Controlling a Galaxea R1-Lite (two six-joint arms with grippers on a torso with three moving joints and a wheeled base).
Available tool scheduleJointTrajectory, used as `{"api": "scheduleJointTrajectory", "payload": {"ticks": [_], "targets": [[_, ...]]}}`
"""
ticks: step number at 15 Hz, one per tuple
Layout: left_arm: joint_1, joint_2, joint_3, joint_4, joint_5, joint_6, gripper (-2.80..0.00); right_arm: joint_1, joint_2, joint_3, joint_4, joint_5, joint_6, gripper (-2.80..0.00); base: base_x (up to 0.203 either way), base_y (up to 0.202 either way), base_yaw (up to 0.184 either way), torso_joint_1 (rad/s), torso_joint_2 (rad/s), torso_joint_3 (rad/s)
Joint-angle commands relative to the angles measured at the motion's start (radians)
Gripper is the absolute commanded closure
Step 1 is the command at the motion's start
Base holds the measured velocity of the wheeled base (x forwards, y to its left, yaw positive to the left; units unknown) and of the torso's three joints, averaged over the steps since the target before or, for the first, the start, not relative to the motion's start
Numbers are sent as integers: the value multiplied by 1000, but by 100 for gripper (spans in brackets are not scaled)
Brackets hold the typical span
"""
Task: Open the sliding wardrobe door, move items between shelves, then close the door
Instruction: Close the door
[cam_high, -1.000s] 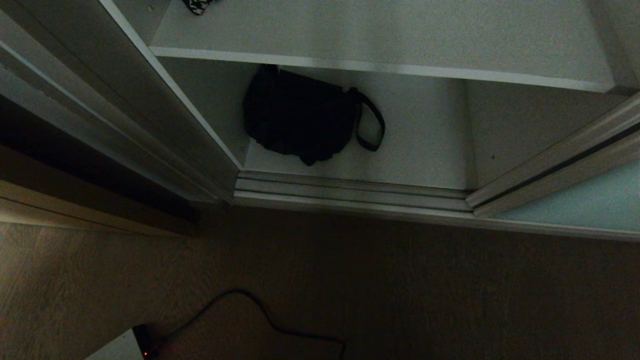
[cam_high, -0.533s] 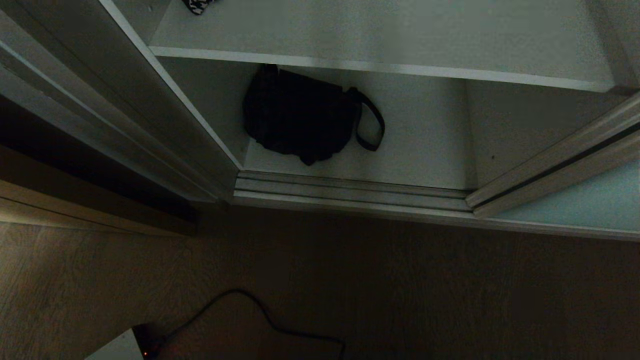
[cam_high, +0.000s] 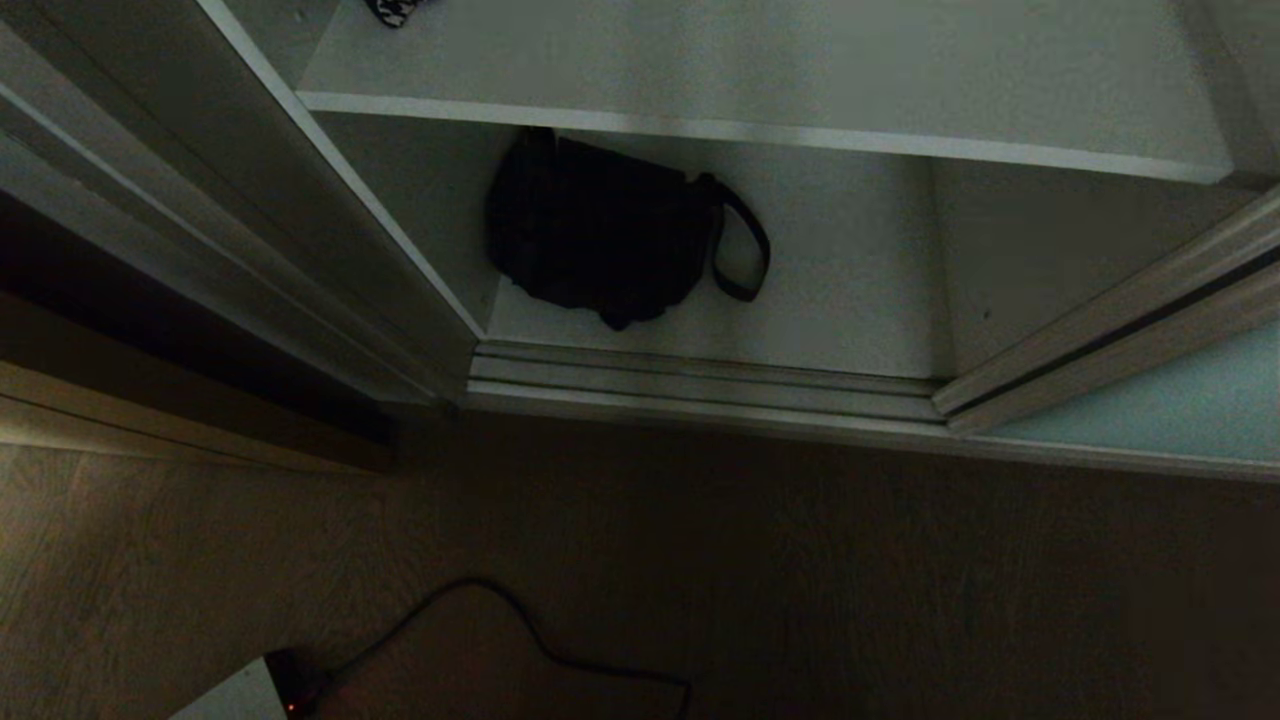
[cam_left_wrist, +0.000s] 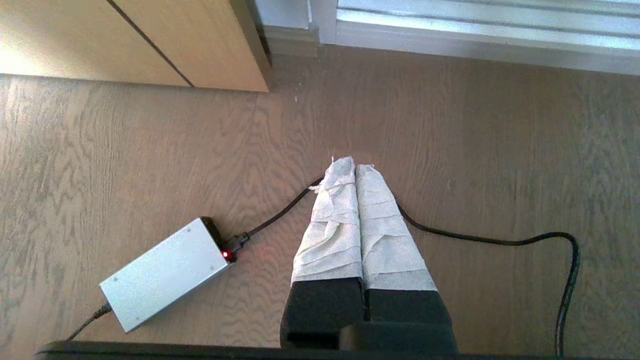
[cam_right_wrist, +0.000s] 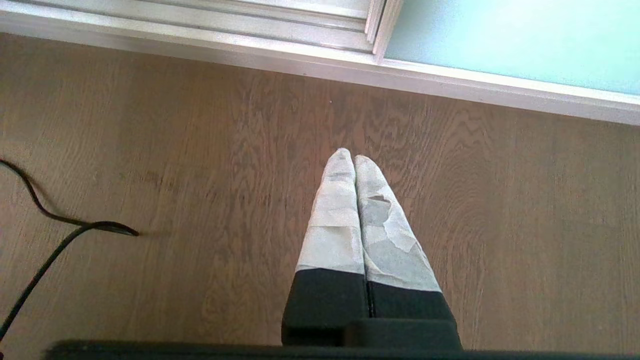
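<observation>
In the head view the wardrobe stands open. A black fabric bag (cam_high: 600, 235) with a looped strap lies at the left of the bottom shelf (cam_high: 850, 290). A wider upper shelf (cam_high: 780, 70) spans above it, and a small black-and-white item (cam_high: 398, 10) peeks in at its back left. The frosted teal sliding door (cam_high: 1170, 405) is pushed to the right; its glass (cam_right_wrist: 510, 40) also shows in the right wrist view. My left gripper (cam_left_wrist: 354, 162) and right gripper (cam_right_wrist: 353, 155) both hang shut and empty over the wooden floor, outside the head view.
A silver power brick (cam_left_wrist: 162, 272) with a red light lies on the floor by my left gripper, and its black cable (cam_left_wrist: 500, 240) snakes across the boards. A beige wooden cabinet front (cam_left_wrist: 150, 40) stands left of the wardrobe. The metal door track (cam_high: 700, 385) runs along the threshold.
</observation>
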Motion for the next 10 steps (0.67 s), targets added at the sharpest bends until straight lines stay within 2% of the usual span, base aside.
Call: {"api": "scheduleJointTrajectory", "payload": {"ticks": [1,5,7,10], "targets": [[0,1,-1,0,2,0,0,0,-3,0,0,0,0,0,0,0,0,7,3,-119],[0,1,1,-4,-2,-4,0,0,-3,0,0,0,0,0,0,0,0,2,4,-178],[0,1,1,1,-4,36,0,0,-3,0,0,0,0,0,0,0,0,5,-2,-182],[0,1,1,4,-1,33,0,0,-2,0,0,0,0,0,0,0,0,2,2,-64]]}}
